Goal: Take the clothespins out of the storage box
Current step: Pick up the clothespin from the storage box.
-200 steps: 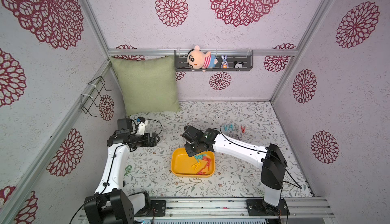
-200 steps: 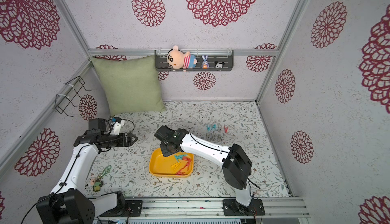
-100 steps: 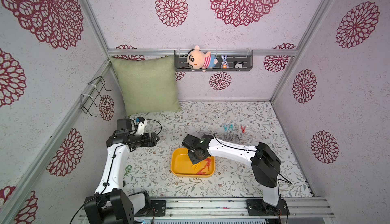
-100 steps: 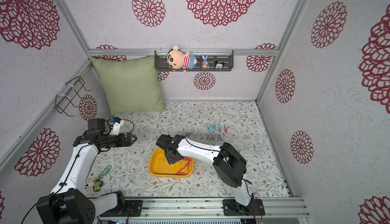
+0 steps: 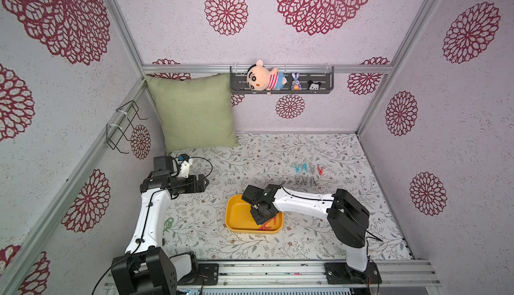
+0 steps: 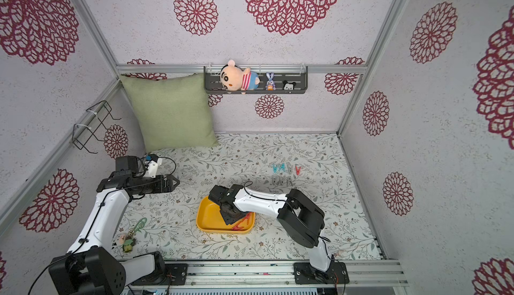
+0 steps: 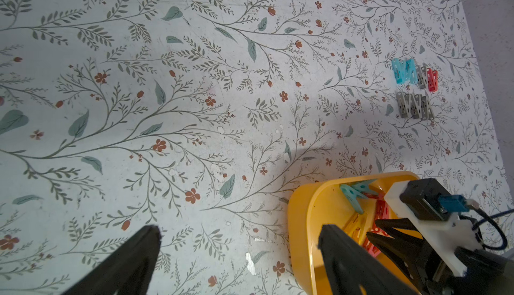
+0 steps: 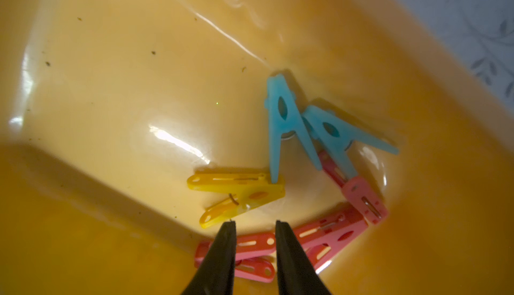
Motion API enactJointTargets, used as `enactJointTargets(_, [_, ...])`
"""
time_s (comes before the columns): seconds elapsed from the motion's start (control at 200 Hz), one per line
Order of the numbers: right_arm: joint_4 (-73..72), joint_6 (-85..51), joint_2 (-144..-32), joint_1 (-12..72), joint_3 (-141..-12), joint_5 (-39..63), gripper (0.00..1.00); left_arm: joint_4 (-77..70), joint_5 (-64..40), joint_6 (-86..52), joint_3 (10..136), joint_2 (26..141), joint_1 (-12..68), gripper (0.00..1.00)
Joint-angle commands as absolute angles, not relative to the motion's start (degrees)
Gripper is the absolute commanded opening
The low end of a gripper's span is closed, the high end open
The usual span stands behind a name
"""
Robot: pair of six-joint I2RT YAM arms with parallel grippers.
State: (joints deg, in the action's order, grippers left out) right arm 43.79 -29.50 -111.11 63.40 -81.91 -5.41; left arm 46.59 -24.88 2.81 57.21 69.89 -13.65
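The right gripper (image 8: 254, 224) hangs low inside the yellow box (image 8: 111, 85), jaws a narrow gap apart and clamping nothing. Directly under its tips lies a red clothespin (image 8: 256, 245). Its long axis runs across both fingers, so a wrist turn looks needed before closing. A yellow clothespin (image 8: 239, 193) lies just beyond, and blue clothespins (image 8: 289, 129) lie farther off. The left gripper (image 7: 239, 228) hovers wide open and empty beside the box, less near. The fingers hide part of the overlapping red pile, and contact cannot be told. Other clothespins (image 5: 307, 172) lie out on the surface.

mock home booth: wallpapered panels (image 5: 167, 29), aluminium frame (image 5: 194, 69), cushion (image 5: 194, 112), toy shelf (image 5: 325, 80)
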Motion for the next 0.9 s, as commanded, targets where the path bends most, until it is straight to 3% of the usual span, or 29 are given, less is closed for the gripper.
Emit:
enactJointTargets(0.0, [42.5,-28.7,-112.0,63.9,-83.0,-4.2,0.3,45.5,-24.8,3.1,57.2,70.6,-14.4,0.97])
enactJointTargets(0.59, [39.0,-24.2,-120.4,63.8,-94.3,-7.4,0.3,45.7,-25.2,3.0,57.3,70.6,-15.1,0.98])
enactJointTargets(0.896, [41.8,-26.3,-116.0,64.2,-95.0,-8.2,0.31,45.7,-25.9,2.9,57.4,70.3,-15.3,0.97])
